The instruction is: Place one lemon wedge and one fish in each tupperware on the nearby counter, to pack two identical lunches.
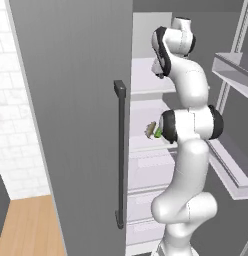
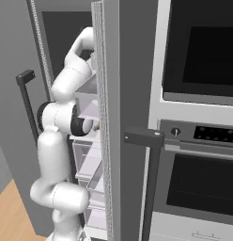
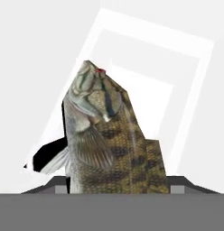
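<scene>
Fish (image 3: 107, 140) fills our hand view, head up, rising from between the gripper's tips, so we judge it clamped on it.

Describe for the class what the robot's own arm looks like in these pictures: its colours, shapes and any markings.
The arm is built of smooth, rounded glossy white segments, thick and tube-like, joined by dark, near-black rings at the joints. No cables, labels or markings show on it. From the right base view it looks the same: white shells with a black joint disc.

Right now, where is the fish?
In the hand view the fish rises head-up from between the hand's finger tips, in front of a white fridge shelf.
</scene>
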You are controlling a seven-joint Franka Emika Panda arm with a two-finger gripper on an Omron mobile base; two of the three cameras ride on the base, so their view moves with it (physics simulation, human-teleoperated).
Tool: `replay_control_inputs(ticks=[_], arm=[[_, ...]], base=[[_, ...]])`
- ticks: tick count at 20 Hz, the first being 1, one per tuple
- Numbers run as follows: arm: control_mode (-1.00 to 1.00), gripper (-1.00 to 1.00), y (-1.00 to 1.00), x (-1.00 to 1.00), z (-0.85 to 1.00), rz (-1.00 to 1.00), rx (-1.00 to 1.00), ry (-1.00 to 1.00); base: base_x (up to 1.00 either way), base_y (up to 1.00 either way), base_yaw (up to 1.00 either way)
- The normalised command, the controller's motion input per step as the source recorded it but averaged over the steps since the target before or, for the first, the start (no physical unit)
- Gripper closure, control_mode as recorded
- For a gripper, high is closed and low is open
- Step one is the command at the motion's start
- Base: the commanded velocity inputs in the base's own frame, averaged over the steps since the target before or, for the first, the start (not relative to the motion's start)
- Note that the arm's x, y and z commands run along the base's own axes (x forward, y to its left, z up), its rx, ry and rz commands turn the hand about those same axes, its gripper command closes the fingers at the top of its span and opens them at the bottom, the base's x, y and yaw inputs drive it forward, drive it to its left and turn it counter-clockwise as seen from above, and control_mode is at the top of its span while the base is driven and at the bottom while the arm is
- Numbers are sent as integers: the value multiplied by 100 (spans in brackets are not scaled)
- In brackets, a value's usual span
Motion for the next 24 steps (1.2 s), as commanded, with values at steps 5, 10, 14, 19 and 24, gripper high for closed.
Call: replay_control_inputs(ticks=[5, 10, 14, 19, 24], arm=[[-100, 100, 51, -100, -45, 0, -7, -21], [-100, 100, 35, -100, -39, 0, -8, -41], [-100, 100, 0, -100, 16, 0, 0, -13], [-100, 100, 2, -100, -3, -1, 0, -5], [-100, 100, 8, -100, -12, -6, -1, -5]], base=[[0, 0, 0], [0, 0, 0], [0, 0, 0], [0, 0, 0], [0, 0, 0]])
